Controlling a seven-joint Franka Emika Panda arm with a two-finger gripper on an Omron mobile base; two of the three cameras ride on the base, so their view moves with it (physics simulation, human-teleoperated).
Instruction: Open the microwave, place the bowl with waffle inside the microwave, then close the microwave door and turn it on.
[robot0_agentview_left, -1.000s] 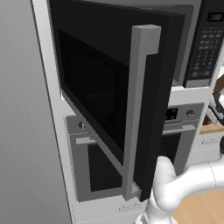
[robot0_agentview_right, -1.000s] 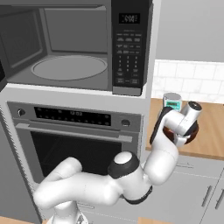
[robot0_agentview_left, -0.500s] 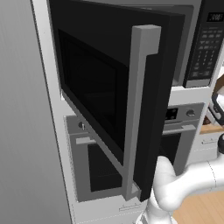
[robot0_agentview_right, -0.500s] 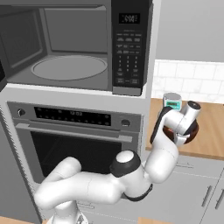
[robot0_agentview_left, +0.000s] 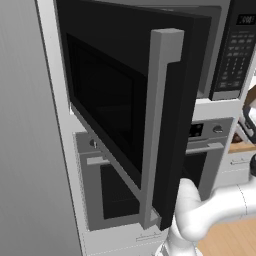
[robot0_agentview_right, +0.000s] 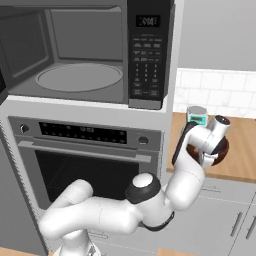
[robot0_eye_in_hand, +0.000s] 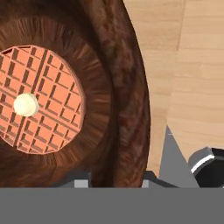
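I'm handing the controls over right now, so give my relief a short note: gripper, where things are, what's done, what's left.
Gripper: down at the near rim of the brown bowl, fingers astride the rim; whether it grips yet cannot be told.
Bowl: on the wooden counter right of the oven, waffle lying flat inside with a pale dab on top.
Microwave: door swung wide open, turntable bare.
Done: door opened, hand brought to the bowl.
Left: secure the grip, lift the bowl, set it on the turntable, shut the door, start it at the keypad.
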